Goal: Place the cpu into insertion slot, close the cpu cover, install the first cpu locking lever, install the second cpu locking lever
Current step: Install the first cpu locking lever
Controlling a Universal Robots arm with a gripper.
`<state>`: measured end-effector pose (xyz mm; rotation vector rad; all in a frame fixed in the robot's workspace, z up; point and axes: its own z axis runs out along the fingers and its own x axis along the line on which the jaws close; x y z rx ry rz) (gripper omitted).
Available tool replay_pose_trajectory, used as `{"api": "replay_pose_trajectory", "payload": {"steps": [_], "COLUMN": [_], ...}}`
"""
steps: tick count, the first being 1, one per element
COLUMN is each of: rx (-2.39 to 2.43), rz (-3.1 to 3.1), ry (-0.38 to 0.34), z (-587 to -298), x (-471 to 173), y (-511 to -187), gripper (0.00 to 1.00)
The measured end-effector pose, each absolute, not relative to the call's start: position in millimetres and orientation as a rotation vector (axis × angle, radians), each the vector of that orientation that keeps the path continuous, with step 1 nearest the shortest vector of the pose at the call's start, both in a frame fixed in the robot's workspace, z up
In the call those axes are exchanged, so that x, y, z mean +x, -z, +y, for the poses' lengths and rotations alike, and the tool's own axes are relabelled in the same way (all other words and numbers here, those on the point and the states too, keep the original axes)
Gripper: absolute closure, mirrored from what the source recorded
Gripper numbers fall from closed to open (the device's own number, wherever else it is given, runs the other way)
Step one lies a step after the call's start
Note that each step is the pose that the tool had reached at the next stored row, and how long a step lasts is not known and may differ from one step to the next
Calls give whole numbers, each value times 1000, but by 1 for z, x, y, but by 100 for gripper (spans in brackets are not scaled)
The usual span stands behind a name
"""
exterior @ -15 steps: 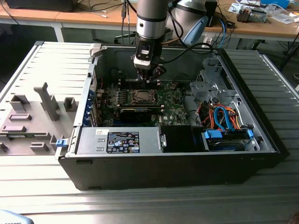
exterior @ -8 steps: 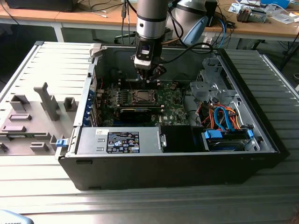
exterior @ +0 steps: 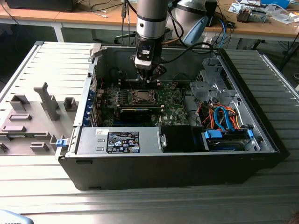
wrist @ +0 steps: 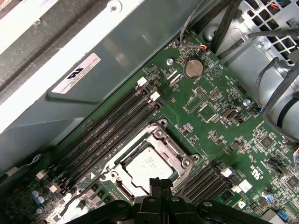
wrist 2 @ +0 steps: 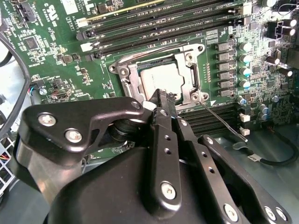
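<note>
End effector [wrist 2: 161, 95] — fingers pressed together, empty — hovers at the cpu cover [wrist 2: 132, 81] over the cpu [wrist: 148, 167].

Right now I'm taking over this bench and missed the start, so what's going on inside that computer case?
A robot arm reaches down into the open computer case, its hand poised right at the edge of the insertion slot on the green motherboard. The cpu already sits in the slot, its pale metallic face showing through the window of the cpu cover, which lies down over it. In both wrist views a thin locking lever stands off beside the socket, apparently not latched yet.
</note>
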<state>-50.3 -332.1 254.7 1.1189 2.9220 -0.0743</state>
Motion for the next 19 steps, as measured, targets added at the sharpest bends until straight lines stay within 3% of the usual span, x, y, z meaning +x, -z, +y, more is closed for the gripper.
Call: {"api": "replay_pose_trajectory", "payload": {"steps": [19], "rx": [1071], "rz": [2939], "ry": [74], "z": [-332], "x": [-50], "y": [-255], "gripper": [89]}}
